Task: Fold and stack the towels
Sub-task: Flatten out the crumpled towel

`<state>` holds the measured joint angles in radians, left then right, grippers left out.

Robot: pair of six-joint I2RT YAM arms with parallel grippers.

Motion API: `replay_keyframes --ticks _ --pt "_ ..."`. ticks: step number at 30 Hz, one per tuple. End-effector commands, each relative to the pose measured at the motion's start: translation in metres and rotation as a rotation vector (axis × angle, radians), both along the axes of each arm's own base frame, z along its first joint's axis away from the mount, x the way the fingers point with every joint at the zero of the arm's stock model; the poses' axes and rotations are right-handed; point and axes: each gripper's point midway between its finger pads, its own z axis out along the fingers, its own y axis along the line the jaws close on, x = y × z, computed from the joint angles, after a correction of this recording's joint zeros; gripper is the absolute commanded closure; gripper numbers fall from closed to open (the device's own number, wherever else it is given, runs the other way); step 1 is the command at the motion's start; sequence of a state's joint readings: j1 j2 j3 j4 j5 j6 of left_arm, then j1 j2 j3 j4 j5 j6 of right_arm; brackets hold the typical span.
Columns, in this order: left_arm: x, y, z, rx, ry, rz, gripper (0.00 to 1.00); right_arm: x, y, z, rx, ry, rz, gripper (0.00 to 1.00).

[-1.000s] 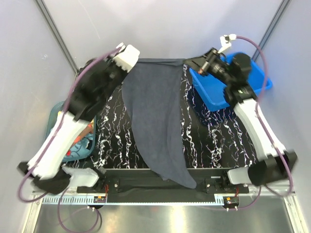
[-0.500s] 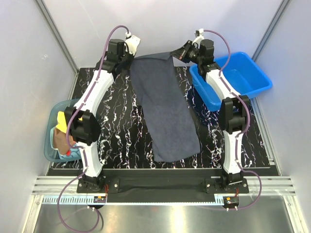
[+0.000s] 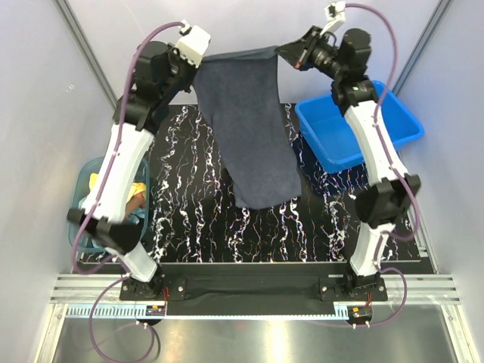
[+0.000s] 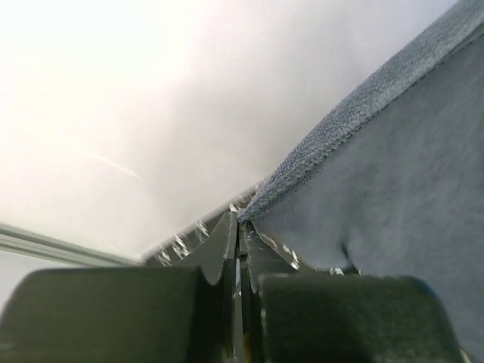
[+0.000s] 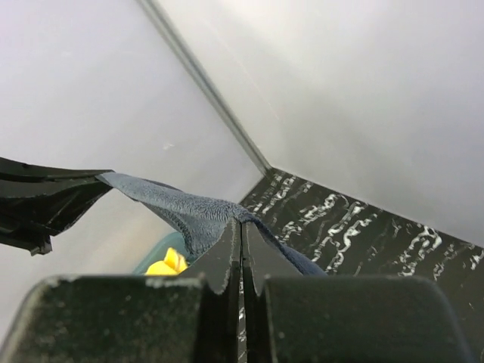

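Observation:
A dark slate-blue towel [image 3: 249, 128] hangs stretched in the air between both arms, high over the far side of the table. Its lower end drapes down to the marbled table top. My left gripper [image 3: 198, 63] is shut on the towel's left top corner [image 4: 261, 198]. My right gripper [image 3: 281, 50] is shut on the right top corner [image 5: 198, 212]. In each wrist view the fingers pinch the cloth edge with no gap between them. More towels, yellow [image 3: 100, 184] and reddish, lie bunched in the teal tub at the left.
A rigid blue plastic bin [image 3: 393, 121] stands at the far right of the black marbled table [image 3: 197, 219]. The translucent teal tub [image 3: 83, 227] sits at the left edge, partly under my left arm. Grey walls enclose the back and sides.
Both arms have moved the towel's top edge farther back and pulled it taut. The hanging end has slid away from the near edge toward the table's middle.

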<state>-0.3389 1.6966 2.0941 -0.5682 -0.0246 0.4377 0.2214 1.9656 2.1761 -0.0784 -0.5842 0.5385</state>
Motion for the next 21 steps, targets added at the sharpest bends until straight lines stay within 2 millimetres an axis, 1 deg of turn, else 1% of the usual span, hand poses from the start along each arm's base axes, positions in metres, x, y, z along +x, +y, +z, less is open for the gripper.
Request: replay_keyframes --ticks 1,2,3,4,5,6,7,8,9,11,12,13,14,15,17,18,19,20,21 --pt "-0.050 0.009 0.066 0.032 -0.153 0.035 1.00 -0.053 -0.009 0.059 0.006 -0.142 0.032 1.00" --pt "-0.062 0.006 0.069 0.039 -0.151 0.022 1.00 -0.067 -0.007 0.065 0.018 -0.148 0.060 1.00" --pt "-0.072 0.003 0.070 0.042 -0.151 0.014 1.00 -0.075 -0.005 0.056 0.015 -0.126 0.077 1.00" --pt "-0.097 -0.001 0.085 0.040 -0.187 -0.003 1.00 -0.107 -0.005 0.078 0.023 -0.172 0.096 1.00" --pt "-0.110 -0.002 0.088 0.045 -0.192 -0.009 1.00 -0.123 -0.004 0.081 0.012 -0.188 0.102 1.00" --pt "-0.120 -0.007 0.080 0.059 -0.180 -0.022 1.00 -0.133 0.001 0.063 -0.004 -0.154 0.115 1.00" --pt "-0.140 -0.018 0.085 0.059 -0.196 -0.052 1.00 -0.175 -0.001 0.086 0.004 -0.214 0.129 1.00" --pt "-0.164 -0.012 0.096 0.034 -0.228 -0.066 1.00 -0.191 -0.001 0.085 -0.005 -0.227 0.135 1.00" --pt "-0.181 -0.023 0.093 0.031 -0.225 -0.102 1.00 -0.222 -0.008 0.087 -0.004 -0.241 0.139 1.00" --pt "-0.208 -0.023 0.096 0.002 -0.231 -0.143 1.00 -0.255 -0.011 0.090 0.012 -0.263 0.156 1.00" --pt "-0.235 -0.021 0.106 -0.042 -0.254 -0.192 1.00 -0.282 -0.020 0.094 0.029 -0.295 0.157 1.00" --pt "-0.246 -0.021 0.104 -0.057 -0.242 -0.220 1.00 -0.295 -0.024 0.097 0.050 -0.298 0.160 1.00" --pt "-0.257 -0.018 0.106 -0.082 -0.246 -0.242 1.00 -0.307 -0.027 0.098 0.061 -0.313 0.160 1.00" --pt "-0.273 -0.017 0.111 -0.115 -0.254 -0.286 1.00 -0.326 -0.036 0.103 0.077 -0.341 0.152 1.00" --pt "-0.284 -0.015 0.110 -0.139 -0.242 -0.317 1.00 -0.342 -0.043 0.109 0.102 -0.360 0.145 1.00" --pt "-0.291 -0.018 0.109 -0.156 -0.230 -0.349 1.00 -0.356 -0.049 0.116 0.119 -0.388 0.143 1.00" --pt "-0.295 -0.021 0.106 -0.151 -0.213 -0.369 1.00 -0.363 -0.051 0.119 0.131 -0.397 0.143 1.00" --pt "-0.300 -0.020 0.111 -0.170 -0.215 -0.390 1.00 -0.370 -0.054 0.123 0.147 -0.408 0.145 1.00" --pt "-0.305 -0.026 0.111 -0.173 -0.206 -0.423 1.00 -0.380 -0.058 0.129 0.160 -0.432 0.144 1.00"
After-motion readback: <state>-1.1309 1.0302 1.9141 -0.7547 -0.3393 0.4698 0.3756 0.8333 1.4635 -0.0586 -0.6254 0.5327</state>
